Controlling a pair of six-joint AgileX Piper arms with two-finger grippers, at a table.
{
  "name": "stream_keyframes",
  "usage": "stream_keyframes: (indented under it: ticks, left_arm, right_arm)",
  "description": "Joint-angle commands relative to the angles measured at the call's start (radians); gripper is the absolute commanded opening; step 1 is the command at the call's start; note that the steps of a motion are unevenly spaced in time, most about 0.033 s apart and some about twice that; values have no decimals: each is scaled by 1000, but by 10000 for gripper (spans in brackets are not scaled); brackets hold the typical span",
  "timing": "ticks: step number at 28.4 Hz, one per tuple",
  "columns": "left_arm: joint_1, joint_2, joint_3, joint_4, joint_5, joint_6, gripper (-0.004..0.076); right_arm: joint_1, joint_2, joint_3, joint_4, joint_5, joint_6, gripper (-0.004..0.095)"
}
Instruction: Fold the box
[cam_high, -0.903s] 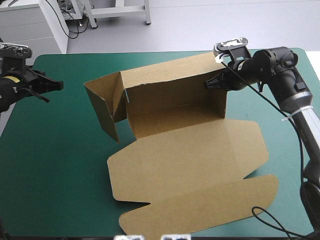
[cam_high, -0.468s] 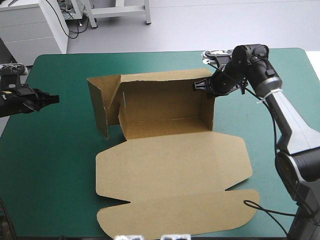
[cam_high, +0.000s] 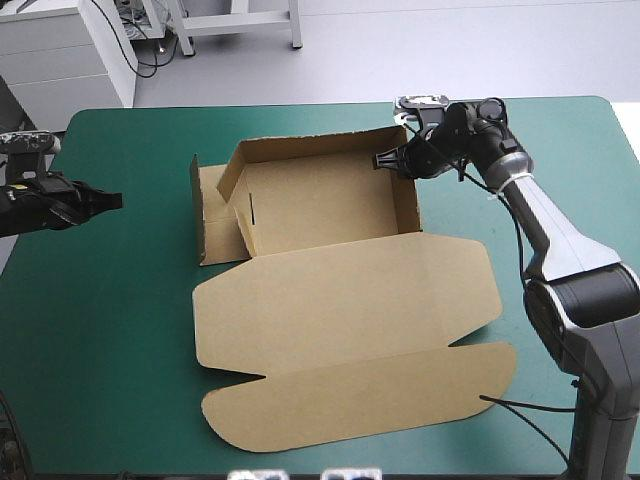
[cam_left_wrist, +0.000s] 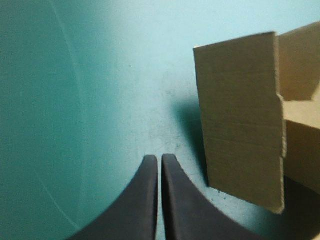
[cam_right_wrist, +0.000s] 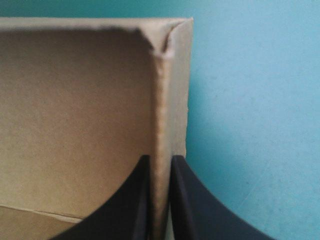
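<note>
1. The right gripper (cam_high: 385, 160) is opening on the box (cam_high: 340, 300) — its black fingers (cam_right_wrist: 125, 210) straddle the right end wall (cam_high: 408, 200) near the far corner, one inside and one outside.
2. Compared with just before, the box has turned and slid toward the table's left. It now lies squarer in the middle of the teal-green cover (cam_high: 100, 330), with the lid (cam_high: 350, 400) flat toward the near edge.
3. The left gripper (cam_high: 112, 201) stays near the left edge, pressed together and holding nothing, apart from the left end flap (cam_high: 205, 215).
4. I judge that this flap — not yet tucked — is now farther from its reach.
</note>
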Motion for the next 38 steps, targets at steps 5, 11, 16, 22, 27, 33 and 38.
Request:
stream_keyframes:
  ticks: [5, 11, 16, 22, 27, 33, 38]
  left_arm:
    - [1, -28, -25, -35, -28, 3, 8]
    - [1, -28, -25, -35, -20, 3, 8]
    - [1, -28, -25, -40, -8, 3, 8]
    - [1, -28, -25, -39, 44, 19, 8]
    - [1, -28, -25, -39, 31, 23, 8]
    - [1, -28, -25, -41, 31, 23, 8]
    - [1, -28, -25, -42, 35, 23, 8]
  right_arm:
    - [1, -24, -33, -11, -48, -14, 437]
    - [-1, -29, -225, -49, 73, -54, 445]
    - [-1, -29, -396, -161, 244, -35, 445]
    - [-3, -44, -411, -179, 257, -8, 423]
    - [-3, -3, -411, -167, 257, 12, 390]
    - [-3, 88, -411, -77, 257, 12, 390]
    - [-3, 180, -411, -82, 257, 12, 390]
